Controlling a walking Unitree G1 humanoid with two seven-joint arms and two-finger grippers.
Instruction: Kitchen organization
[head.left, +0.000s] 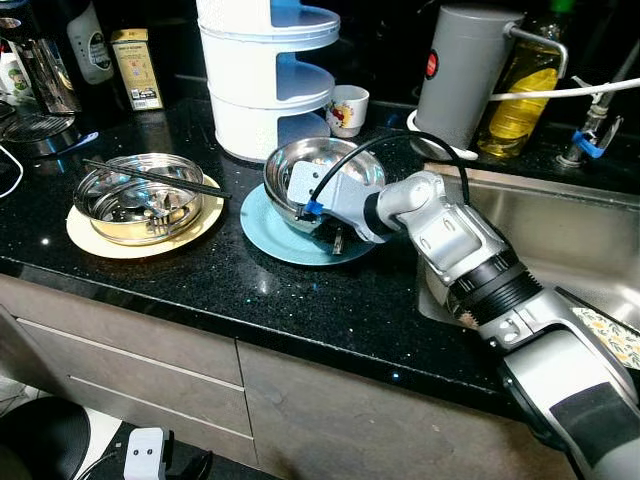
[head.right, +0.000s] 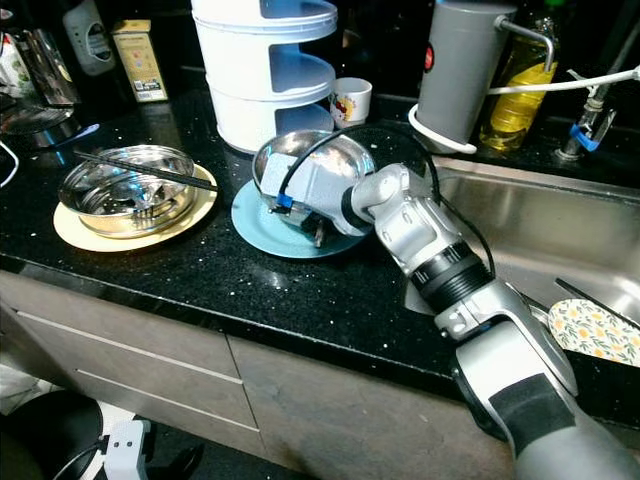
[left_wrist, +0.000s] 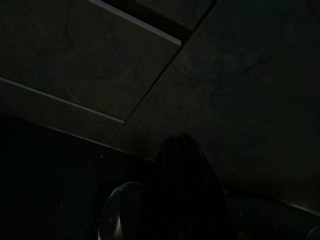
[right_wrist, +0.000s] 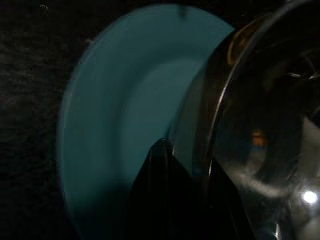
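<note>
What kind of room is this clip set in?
A home kitchen, most likely: a black counter with a steel sink, metal bowls on plates, and an oil bottle.

Head stereo pair above countertop (head.left: 200, 290)

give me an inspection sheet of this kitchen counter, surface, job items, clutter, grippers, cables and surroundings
Surface: black speckled counter.
Job's things: tilted steel bowl on a blue plate; second steel bowl with chopsticks on a yellow plate.
Clutter: white tiered rack, mug, grey canister, oil bottle.
Grippers: right gripper at the tilted bowl's rim; left gripper in shade.
Cables: black cable on the right arm.
Surroundings: steel sink, drawers.
</note>
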